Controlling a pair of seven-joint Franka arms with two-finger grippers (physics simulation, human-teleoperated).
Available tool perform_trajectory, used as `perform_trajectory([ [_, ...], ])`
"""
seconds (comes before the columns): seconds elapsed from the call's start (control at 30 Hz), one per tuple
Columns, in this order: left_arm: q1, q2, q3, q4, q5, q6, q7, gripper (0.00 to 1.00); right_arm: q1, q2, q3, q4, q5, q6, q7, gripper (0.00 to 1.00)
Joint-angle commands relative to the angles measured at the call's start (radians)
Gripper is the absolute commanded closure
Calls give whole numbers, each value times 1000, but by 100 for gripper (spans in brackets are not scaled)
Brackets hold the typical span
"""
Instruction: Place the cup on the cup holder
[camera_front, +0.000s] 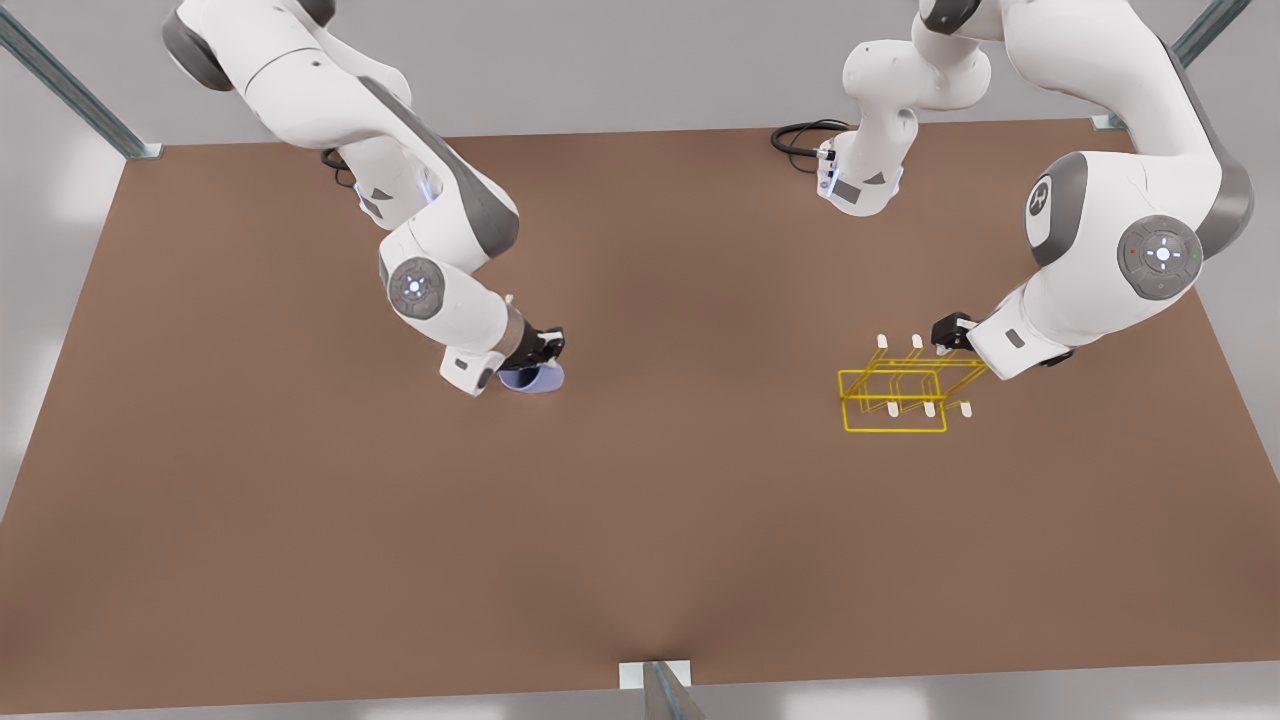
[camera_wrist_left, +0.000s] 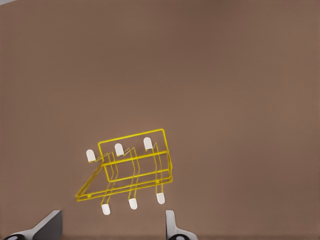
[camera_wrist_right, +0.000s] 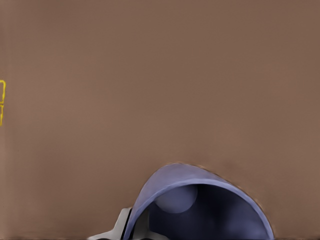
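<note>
Lavender-blue cup (camera_front: 533, 378) (yellow cup holder (camera_front: 893, 400))

A broad, flat, matte brown table (camera_front: 640, 520) spreads beneath pale grey walls, with grey metal struts (camera_front: 70, 95) at its corners and a black cable (camera_front: 800, 135) coiled along the far edge.

Soft, even light fills the scene, bright without any hard source. The brown table (camera_front: 640, 500) takes a faint darker band running from its middle toward the near edge, and only a weak smudge of shadow sits under the cup (camera_front: 533, 378). The cup holder (camera_front: 893, 400) casts almost none. No glare on the table; the white arms carry gentle grey shading. In the right wrist view the cup's rim (camera_wrist_right: 200, 200) looks slightly soft.
</note>
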Motion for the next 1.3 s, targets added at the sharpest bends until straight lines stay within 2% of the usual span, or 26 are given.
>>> perform_trajectory([
  [0.0, -1, -1, 0, 0, 1, -3, 2, 0, -2, 16, 11, 36, 196, -101, -87, 79],
  [0.1, 1, -1, 0, -1, 1, -3, 1, 0, 69, 168, 11, 174, 308, -67, -206, 79],
  [0.17, -1, -1, 0, -1, 1, -5, 2, 0, 63, 269, 9, 175, 409, 17, -464, 79],
  [0.2, -1, 0, 0, -1, 1, -3, 2, 0, 66, 323, 8, 180, 535, 56, -591, 79],
  [0.3, -1, 3, 0, -1, 2, -2, 2, 0, 101, 490, 0, 281, 675, 48, -849, 79],
  [0.37, -1, 5, 0, -1, 2, -2, 2, 0, 107, 528, 0, 291, 687, 50, -921, 79],
  [0.43, -1, 5, 0, -1, 2, -2, 2, 0, 149, 604, -5, 326, 801, 50, -1050, 79],
  [0.63, -1, 7, 0, -1, 2, -2, 2, 0, 281, 766, -42, 507, 836, 79, -1187, 79],
  [0.67, -1, 13, 0, -1, 2, 0, 2, 0, 290, 776, -48, 508, 850, 80, -1213, 79],
  [0.73, -1, 22, 0, -1, 2, 18, 2, 0, 347, 791, -112, 536, 934, 80, -1306, 79],
  [0.87, -7, 30, 0, -1, 2, 20, 2, 0, 367, 806, -149, 536, 937, 80, -1336, 79],
  [1.27, -12, 42, 0, -1, 2, 20, 1, 0, 371, 815, -198, 530, 936, 93, -1464, 79],
])
